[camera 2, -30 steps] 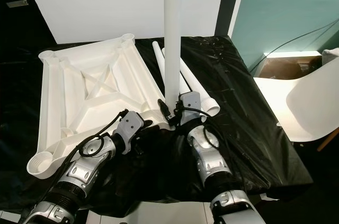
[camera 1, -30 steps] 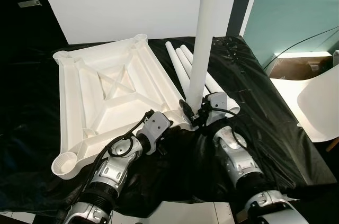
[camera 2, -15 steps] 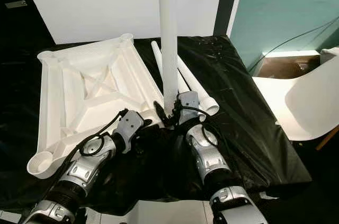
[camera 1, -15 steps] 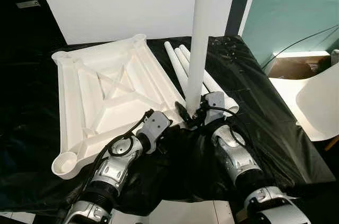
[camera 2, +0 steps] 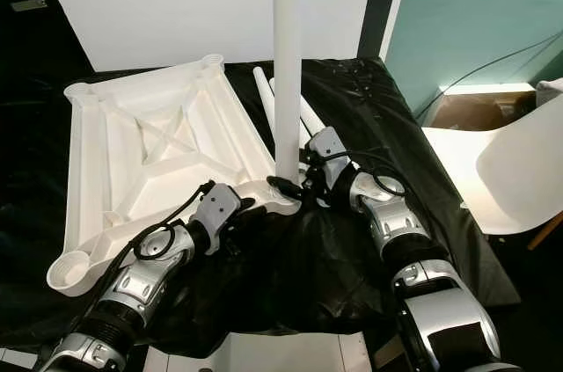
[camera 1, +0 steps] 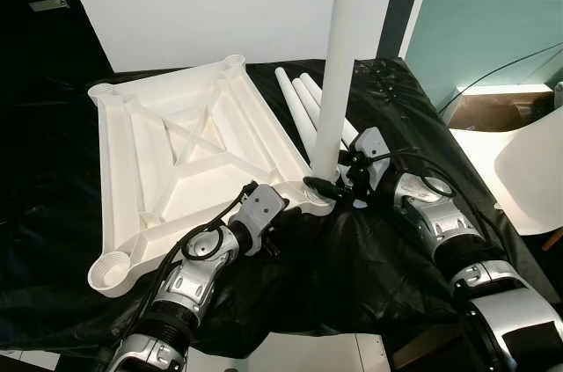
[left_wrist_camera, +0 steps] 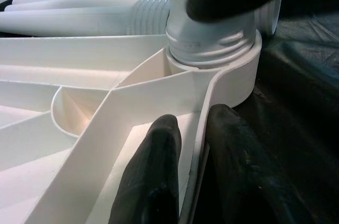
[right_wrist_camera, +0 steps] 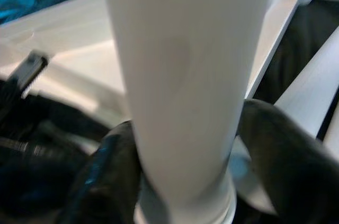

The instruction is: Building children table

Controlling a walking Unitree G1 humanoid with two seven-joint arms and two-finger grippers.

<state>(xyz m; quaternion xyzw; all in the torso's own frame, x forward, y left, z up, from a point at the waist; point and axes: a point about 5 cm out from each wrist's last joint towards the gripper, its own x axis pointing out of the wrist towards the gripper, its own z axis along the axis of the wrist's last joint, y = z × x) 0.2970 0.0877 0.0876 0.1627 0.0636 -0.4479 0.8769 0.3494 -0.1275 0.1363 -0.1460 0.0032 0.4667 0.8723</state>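
The white table top (camera 1: pixel 185 152) lies upside down on black cloth. One white leg (camera 1: pixel 339 64) stands upright in its near right corner socket (left_wrist_camera: pixel 233 70). My right gripper (camera 2: pixel 290 186) is shut on this leg just above the socket, one black finger (right_wrist_camera: pixel 280 150) on each side of the tube (right_wrist_camera: pixel 185 75). My left gripper (left_wrist_camera: pixel 195 121) is shut on the table top's rim beside that same socket, one finger (left_wrist_camera: pixel 153 181) inside the rim and the other outside. Three spare legs (camera 1: pixel 299 99) lie side by side behind the upright one.
A white board (camera 1: pixel 220 3) leans at the back of the cloth. A white chair (camera 1: pixel 537 170) and an open cardboard box (camera 1: pixel 493 113) stand to the right, off the cloth. The cloth's front edge (camera 1: pixel 290 337) lies close to my body.
My right forearm has swung out to the right around the upright leg, turning its grip. The leg stays upright in the socket. The left gripper holds the same spot.
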